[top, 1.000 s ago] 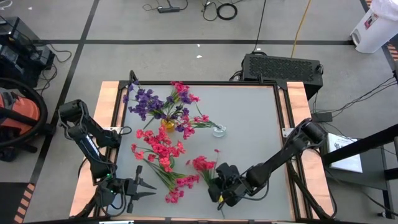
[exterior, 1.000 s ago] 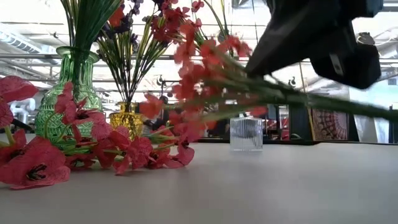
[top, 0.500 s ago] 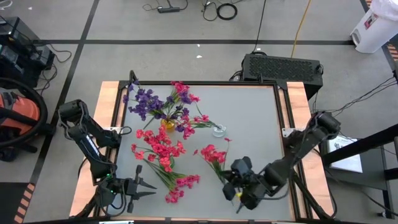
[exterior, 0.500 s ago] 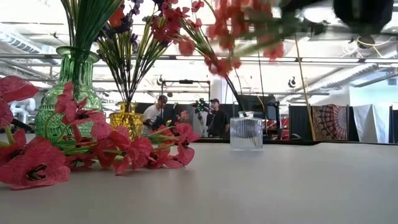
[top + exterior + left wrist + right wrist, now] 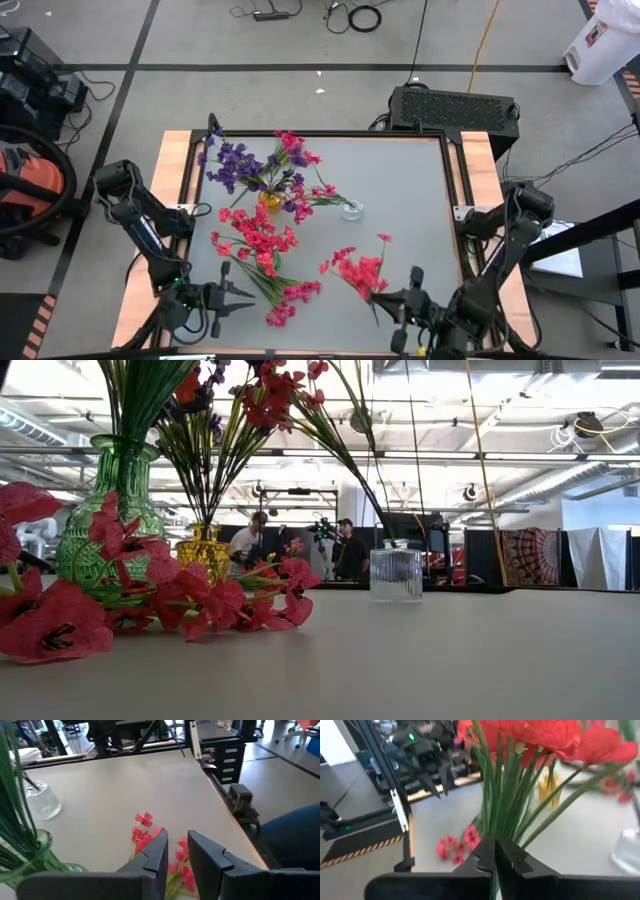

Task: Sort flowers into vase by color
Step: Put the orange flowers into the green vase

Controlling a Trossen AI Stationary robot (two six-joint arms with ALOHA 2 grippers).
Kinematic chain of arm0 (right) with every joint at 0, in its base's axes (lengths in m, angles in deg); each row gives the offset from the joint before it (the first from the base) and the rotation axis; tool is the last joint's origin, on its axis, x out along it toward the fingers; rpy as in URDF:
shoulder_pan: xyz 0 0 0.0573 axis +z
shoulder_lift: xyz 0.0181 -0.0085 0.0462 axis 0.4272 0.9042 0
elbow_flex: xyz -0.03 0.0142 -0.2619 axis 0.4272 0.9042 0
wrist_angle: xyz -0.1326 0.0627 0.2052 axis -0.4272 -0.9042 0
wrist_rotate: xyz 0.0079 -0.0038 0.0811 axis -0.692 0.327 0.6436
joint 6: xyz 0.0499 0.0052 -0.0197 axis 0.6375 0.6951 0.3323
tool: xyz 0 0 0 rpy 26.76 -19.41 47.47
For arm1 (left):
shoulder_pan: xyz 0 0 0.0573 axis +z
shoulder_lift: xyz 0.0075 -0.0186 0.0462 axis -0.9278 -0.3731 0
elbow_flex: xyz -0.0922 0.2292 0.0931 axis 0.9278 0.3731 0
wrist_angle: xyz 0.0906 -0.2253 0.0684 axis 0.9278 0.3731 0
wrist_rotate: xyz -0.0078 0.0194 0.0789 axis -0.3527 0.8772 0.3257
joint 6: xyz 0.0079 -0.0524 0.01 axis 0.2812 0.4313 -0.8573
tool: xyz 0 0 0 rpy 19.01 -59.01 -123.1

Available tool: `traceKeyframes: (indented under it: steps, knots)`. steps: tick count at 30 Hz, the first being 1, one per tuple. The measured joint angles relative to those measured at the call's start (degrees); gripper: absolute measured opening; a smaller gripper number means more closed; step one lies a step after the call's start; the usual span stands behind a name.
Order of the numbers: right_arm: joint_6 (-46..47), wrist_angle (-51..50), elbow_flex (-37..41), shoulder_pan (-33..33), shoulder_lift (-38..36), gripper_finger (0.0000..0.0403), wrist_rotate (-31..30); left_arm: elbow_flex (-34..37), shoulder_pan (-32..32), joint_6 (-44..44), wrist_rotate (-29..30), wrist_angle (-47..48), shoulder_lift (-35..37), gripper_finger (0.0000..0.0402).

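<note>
My right gripper (image 5: 388, 298) hovers over the table's near right part, shut on a red-blossomed sprig (image 5: 355, 270). The sprig's green stems (image 5: 495, 815) and red blossoms (image 5: 540, 735) fill the right wrist view. My left gripper (image 5: 237, 295) waits open at the near left edge, with red flowers (image 5: 145, 837) lying on the table just past its fingers. More red blossoms (image 5: 255, 235) cluster left of centre. A green vase (image 5: 110, 510) holds green stems, and a yellow vase (image 5: 268, 198) holds purple and red sprigs. A small clear glass vase (image 5: 351, 210) stands on its base. My right gripper pinches the bunched lower stems (image 5: 493, 832) of the red sprig between its two fingers. It comes from the table's right, and the sprig reaches out beyond the fingertips toward the left. The sprig is lifted clear of the table, above what the low view shows.
Loose red sprigs (image 5: 292, 300) lie near the front edge, between the two grippers. The table's right half (image 5: 420, 200) is bare grey surface. A wooden frame edge (image 5: 478, 160) borders the table. People stand far off in the room (image 5: 345, 545).
My right gripper, still shut on the red sprig, has moved toward the table's right and near edge and has risen. The sprig has been carried up out of the low view and now hangs clear over the near right area.
</note>
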Motion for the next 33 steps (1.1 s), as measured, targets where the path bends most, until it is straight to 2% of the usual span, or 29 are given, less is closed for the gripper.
traceKeyframes:
  steps: [9, 15, 20, 23, 27, 30, 33]
  knots:
    - [-13.17, 11.72, 0.0, -0.87, 4.79, 0.0, -7.67, 0.0, 2.8, -0.44, -0.06, 0.04, 0.0, 0.0082]
    - [-23.22, 22.87, 0.0, -4.96, 8.76, 0.0, -7.79, 0.0, 2.54, -0.44, -0.24, 0.54, 0.0, 0.0082]
    - [-38.11, 38.75, 0.0, -7.87, 12.02, 0.0, -6.6, 0.0, 2.54, -0.37, -0.66, 2.32, 0.0, 0.0082]
    - [-48.53, 50.45, 0.0, -9.16, 13.24, 0.0, -2.39, 0.0, 2.54, -0.04, -0.72, 3.31, 0.0, 0.0082]
    - [-61.29, 66.0, 0.0, -10.97, 15.06, 0.0, 8.25, 0.0, 2.54, -0.06, -0.72, 3.6, 0.0, 0.0082]
    - [-68.38, 73.5, 0.0, -12.49, 15.99, 0.0, 15.99, 0.0, 2.54, -0.04, -0.76, 3.54, 0.0, 0.0082]
    - [-73.21, 76.93, 0.0, -14.1, 16.37, 0.0, 21.45, 0.0, 2.54, 0.0, -0.84, 3.52, 0.0, 0.0082]
